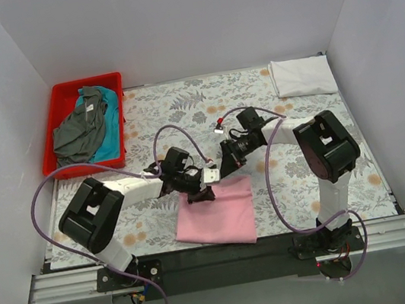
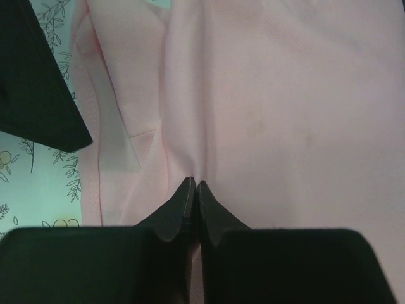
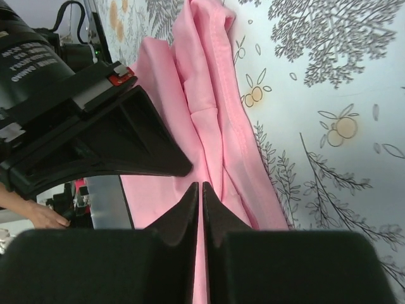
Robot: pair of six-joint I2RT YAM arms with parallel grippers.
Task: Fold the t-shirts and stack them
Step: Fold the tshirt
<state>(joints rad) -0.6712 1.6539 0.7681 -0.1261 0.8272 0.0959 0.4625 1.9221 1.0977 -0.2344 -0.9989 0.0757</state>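
The light pink t-shirt lies partly folded on the floral tablecloth near the front middle. My left gripper is shut on its far left edge; in the left wrist view the pink cloth is pinched at the fingertips. My right gripper is shut on the far edge beside it; the right wrist view shows pink cloth running between its jaws. A folded white t-shirt lies at the back right. The dark grey t-shirt and the teal one lie crumpled in the red bin.
The red plastic bin stands at the back left. White walls close in the table on three sides. A black bar with the arm bases runs along the near edge. A person's hand shows at the left edge of the right wrist view.
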